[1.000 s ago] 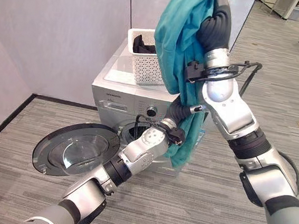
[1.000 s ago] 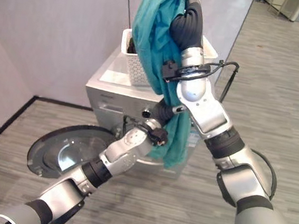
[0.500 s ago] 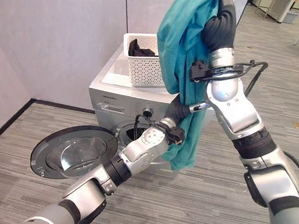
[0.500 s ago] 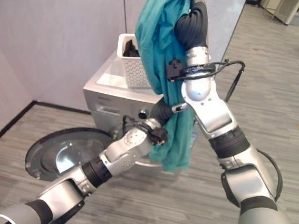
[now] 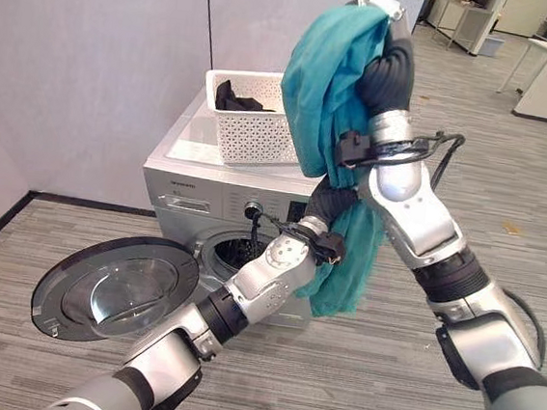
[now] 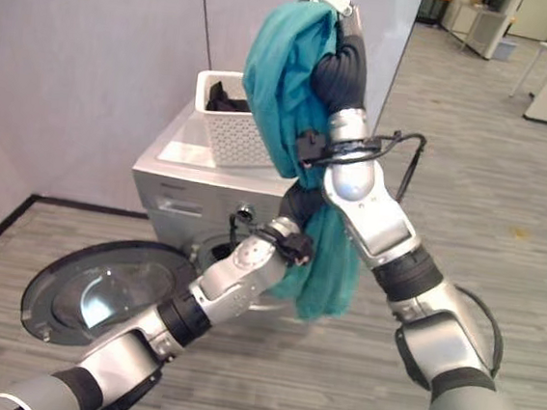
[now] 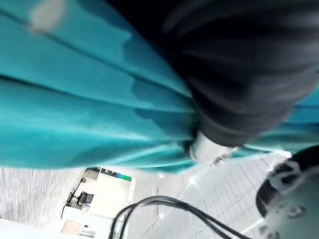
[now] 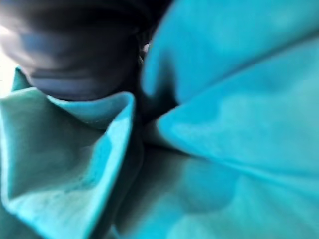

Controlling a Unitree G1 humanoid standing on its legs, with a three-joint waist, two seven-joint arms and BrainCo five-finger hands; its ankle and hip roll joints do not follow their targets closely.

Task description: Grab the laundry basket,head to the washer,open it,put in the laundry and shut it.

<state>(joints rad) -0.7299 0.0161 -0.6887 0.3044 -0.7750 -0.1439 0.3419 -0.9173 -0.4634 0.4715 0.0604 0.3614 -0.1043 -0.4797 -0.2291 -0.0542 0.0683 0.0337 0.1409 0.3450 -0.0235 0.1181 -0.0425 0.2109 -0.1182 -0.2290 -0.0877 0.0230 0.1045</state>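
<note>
Left eye view: teal garment (image 5: 328, 94) hangs at 12 o'clock above the open washer (image 5: 230, 201). Loading step; next, lower it into the drum. Neither hand's grasp can be read under the cloth.

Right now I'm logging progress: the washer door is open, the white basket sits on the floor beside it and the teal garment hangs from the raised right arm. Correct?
One detail is off. In the left eye view the white basket sits on top of the washer, not on the floor. The washer door is open, and the teal garment hangs from the raised right arm.

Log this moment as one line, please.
stage: loading | washer door: open | basket: on washer, dark laundry inside | teal cloth: raised by right hand | left hand: in cloth, fingers hidden
</note>
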